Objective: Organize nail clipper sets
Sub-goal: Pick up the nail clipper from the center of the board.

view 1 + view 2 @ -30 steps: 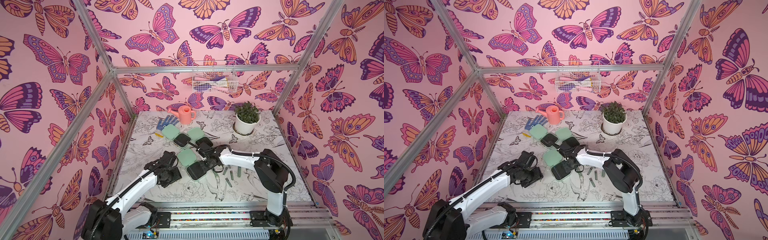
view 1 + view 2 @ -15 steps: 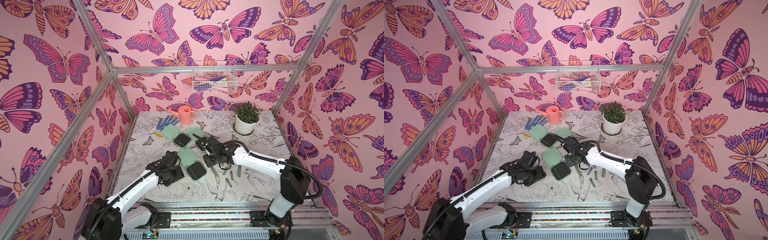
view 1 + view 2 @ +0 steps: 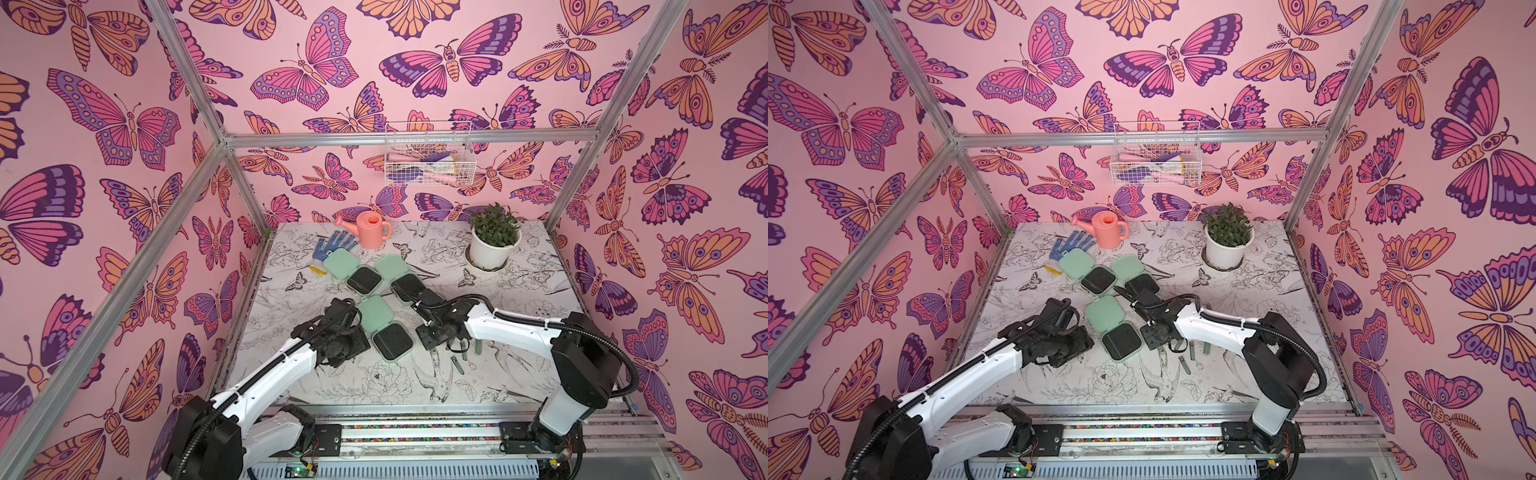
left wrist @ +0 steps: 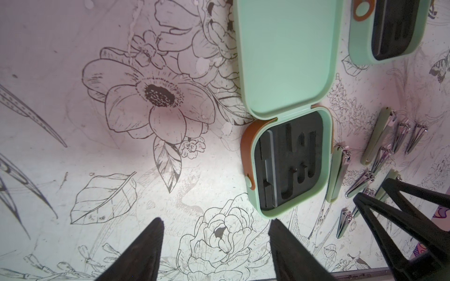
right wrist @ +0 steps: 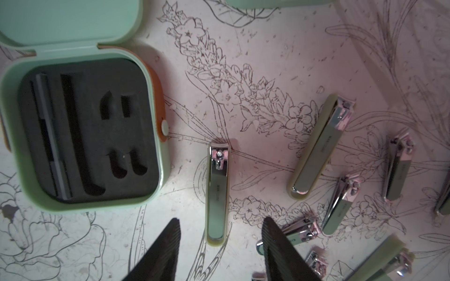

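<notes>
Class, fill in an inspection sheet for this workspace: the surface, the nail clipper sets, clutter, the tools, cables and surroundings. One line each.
Surface: table with a flower-print cover, speckled and scuffed.
Job's things: three green cases lie open with lids laid back; the nearest tray is almost empty; clippers lie loose beside it.
Clutter: glove, watering can and potted plant at the back.
Tools: left tool open and empty over bare table; right tool open, astride one clipper's end, not gripping it.
Cables: black cables run along both arms.
Surroundings: butterfly walls, metal frame, wire basket hung on the back wall.
</notes>
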### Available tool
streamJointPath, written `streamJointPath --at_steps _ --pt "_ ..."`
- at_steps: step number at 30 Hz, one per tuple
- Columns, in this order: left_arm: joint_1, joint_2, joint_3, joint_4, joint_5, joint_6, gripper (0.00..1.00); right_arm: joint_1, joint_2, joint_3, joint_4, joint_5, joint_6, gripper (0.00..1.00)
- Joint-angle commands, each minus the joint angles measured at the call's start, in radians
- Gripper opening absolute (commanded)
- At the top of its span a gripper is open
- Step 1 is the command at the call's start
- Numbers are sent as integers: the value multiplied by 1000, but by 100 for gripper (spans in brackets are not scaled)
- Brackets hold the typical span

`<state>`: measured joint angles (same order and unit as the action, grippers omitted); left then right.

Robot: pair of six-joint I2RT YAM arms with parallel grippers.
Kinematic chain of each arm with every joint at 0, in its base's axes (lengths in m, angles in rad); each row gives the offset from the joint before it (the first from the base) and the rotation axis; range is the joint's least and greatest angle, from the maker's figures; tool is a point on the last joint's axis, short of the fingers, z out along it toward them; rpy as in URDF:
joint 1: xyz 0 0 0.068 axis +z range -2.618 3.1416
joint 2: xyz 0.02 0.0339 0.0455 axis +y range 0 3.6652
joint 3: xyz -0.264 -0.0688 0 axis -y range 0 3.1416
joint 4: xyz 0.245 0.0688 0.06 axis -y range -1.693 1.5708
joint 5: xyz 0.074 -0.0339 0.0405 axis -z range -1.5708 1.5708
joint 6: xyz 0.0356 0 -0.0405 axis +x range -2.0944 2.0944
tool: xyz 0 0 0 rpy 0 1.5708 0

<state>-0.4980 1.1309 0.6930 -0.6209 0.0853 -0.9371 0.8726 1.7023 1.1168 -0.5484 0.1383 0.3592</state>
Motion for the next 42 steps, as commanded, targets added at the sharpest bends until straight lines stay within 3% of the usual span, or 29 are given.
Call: streamJointPath --at_steps 1,24,32,38,42 --pt "-5 19 25 -18 -15 -43 67 -4 25 11 35 21 1 56" --pt "-4 38 32 -8 7 -26 63 -9 157 49 59 32 -2 41" --pt "-4 38 27 -7 10 -25 62 -12 159 42 66 12 9 27" --pt "-4 34 26 -7 13 -23 62 -12 134 44 49 6 8 9" --pt "-1 27 21 -7 14 -17 62 -11 92 62 4 1 0 5"
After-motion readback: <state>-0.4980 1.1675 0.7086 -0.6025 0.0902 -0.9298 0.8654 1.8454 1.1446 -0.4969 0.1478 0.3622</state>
